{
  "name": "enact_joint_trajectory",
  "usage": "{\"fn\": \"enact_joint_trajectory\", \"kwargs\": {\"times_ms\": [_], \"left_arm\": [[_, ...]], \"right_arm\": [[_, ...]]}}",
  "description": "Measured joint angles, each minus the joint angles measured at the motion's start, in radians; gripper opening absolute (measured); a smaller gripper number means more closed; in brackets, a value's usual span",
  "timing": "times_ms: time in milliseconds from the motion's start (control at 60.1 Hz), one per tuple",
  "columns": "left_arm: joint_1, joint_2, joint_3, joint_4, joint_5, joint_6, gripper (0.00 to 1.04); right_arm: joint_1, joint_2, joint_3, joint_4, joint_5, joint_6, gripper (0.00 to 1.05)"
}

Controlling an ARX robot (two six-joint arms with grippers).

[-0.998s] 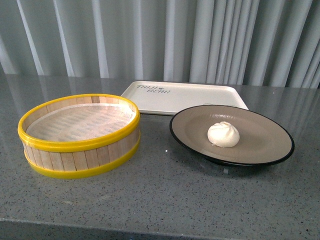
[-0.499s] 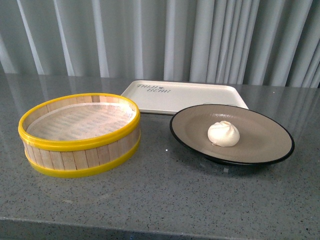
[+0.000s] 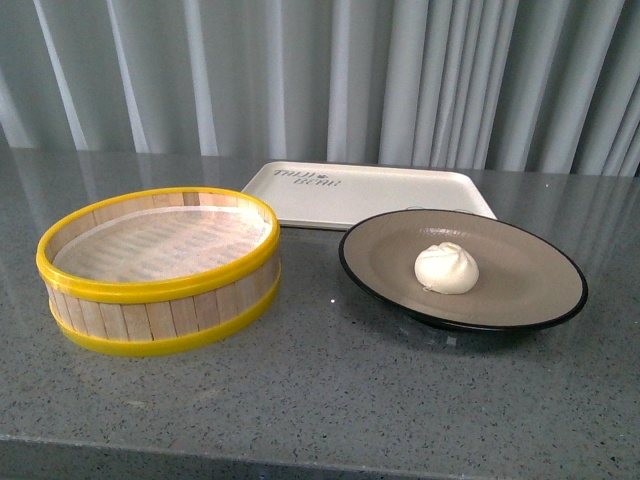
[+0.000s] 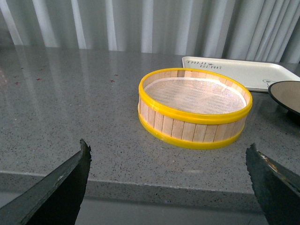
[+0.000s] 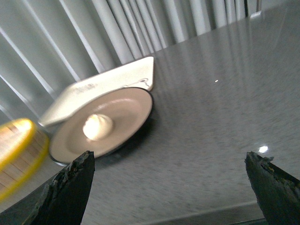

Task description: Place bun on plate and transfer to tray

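Observation:
The white pleated bun (image 3: pixel 447 268) rests near the middle of the tan, black-rimmed plate (image 3: pixel 520 300), which stands on the grey table right of centre. The cream tray (image 3: pixel 370 190) lies just behind the plate, lettering at its left corner. Neither arm shows in the front view. The right wrist view is blurred; there the bun (image 5: pixel 97 126) sits on the plate (image 5: pixel 126 112) with the tray (image 5: pixel 101 91) beyond, and my right gripper (image 5: pixel 168 161) hangs open by the table's near edge, well short of the plate. My left gripper (image 4: pixel 168 154) is open over the near edge, empty.
A round wooden steamer basket with yellow rims (image 3: pixel 158 268) stands left of the plate, and it fills the middle of the left wrist view (image 4: pixel 194 108). Grey curtains (image 3: pixel 320 70) close off the back. The table's front edge (image 3: pixel 300 455) runs close to both grippers.
Nothing has visibly moved in the front view: bun, plate, tray and basket stay where they were.

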Motion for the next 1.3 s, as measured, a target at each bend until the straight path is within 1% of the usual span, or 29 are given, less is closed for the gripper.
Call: {"fn": "enact_joint_trajectory", "kwargs": {"times_ms": [17, 67, 133, 150, 183, 249, 316, 466, 632, 748, 1064, 1297], "left_arm": [[0.0, 0.0, 0.0, 0.0, 0.0, 0.0, 0.98], [0.0, 0.0, 0.0, 0.0, 0.0, 0.0, 0.98], [0.0, 0.0, 0.0, 0.0, 0.0, 0.0, 0.98], [0.0, 0.0, 0.0, 0.0, 0.0, 0.0, 0.98], [0.0, 0.0, 0.0, 0.0, 0.0, 0.0, 0.98], [0.0, 0.0, 0.0, 0.0, 0.0, 0.0, 0.98], [0.0, 0.0, 0.0, 0.0, 0.0, 0.0, 0.98], [0.0, 0.0, 0.0, 0.0, 0.0, 0.0, 0.98], [0.0, 0.0, 0.0, 0.0, 0.0, 0.0, 0.98], [0.0, 0.0, 0.0, 0.0, 0.0, 0.0, 0.98], [0.0, 0.0, 0.0, 0.0, 0.0, 0.0, 0.98], [0.0, 0.0, 0.0, 0.0, 0.0, 0.0, 0.98]], "right_arm": [[0.011, 0.051, 0.009, 0.042, 0.008, 0.047, 0.96], [0.06, 0.264, 0.053, 0.203, 0.041, 0.291, 0.96], [0.122, 0.472, 0.105, 0.351, 0.079, 0.463, 0.96], [0.131, 0.496, 0.112, 0.367, 0.08, 0.472, 0.96], [0.166, 0.591, 0.137, 0.427, 0.082, 0.536, 0.96], [0.226, 0.734, 0.182, 0.492, 0.088, 0.64, 0.96], [0.273, 0.852, 0.225, 0.507, 0.093, 0.724, 0.96], [0.329, 1.016, 0.287, 0.507, 0.105, 0.882, 0.96], [0.336, 1.084, 0.331, 0.495, 0.108, 0.957, 0.96], [0.315, 1.123, 0.356, 0.488, 0.072, 1.0, 0.96], [0.23, 1.219, 0.422, 0.508, -0.001, 1.042, 0.96], [0.211, 1.284, 0.473, 0.529, -0.027, 1.052, 0.96]]}}
